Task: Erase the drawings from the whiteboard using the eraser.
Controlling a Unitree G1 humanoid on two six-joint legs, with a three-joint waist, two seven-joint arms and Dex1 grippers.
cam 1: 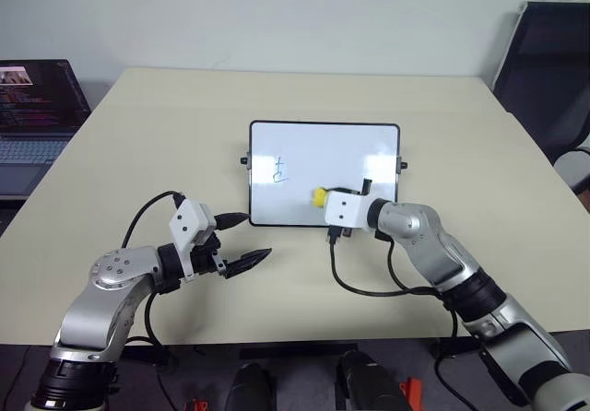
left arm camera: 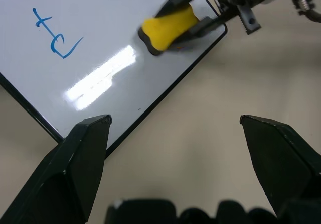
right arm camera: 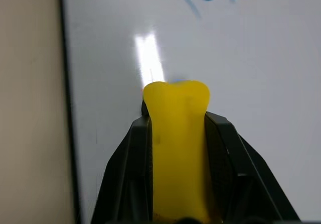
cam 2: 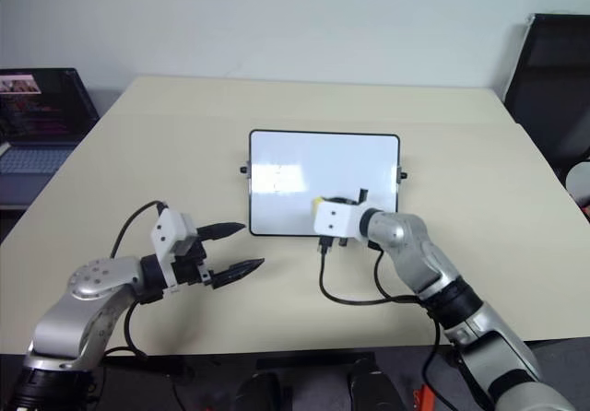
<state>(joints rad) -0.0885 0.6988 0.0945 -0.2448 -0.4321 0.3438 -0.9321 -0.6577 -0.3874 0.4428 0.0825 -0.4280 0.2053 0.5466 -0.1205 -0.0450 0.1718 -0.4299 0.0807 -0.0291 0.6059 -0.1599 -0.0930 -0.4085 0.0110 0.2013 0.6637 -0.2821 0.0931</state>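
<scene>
Wiping is underway: right gripper (cam 1: 324, 198) clamps the eraser (cam 1: 319, 195) on the whiteboard (cam 1: 323, 144); next, sweep toward the remaining drawing (cam 1: 280, 170). Left gripper (cam 1: 242, 240) hangs open, empty.

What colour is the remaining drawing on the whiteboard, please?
Blue; the drawing shows best in the left wrist view.

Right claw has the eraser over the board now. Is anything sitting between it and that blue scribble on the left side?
Nothing visible. The right claw is shut on the eraser, and only bare glossy whiteboard lies between it and the blue drawing. The left claw hangs open over the table, off the board's near left corner, clear of that path.
</scene>
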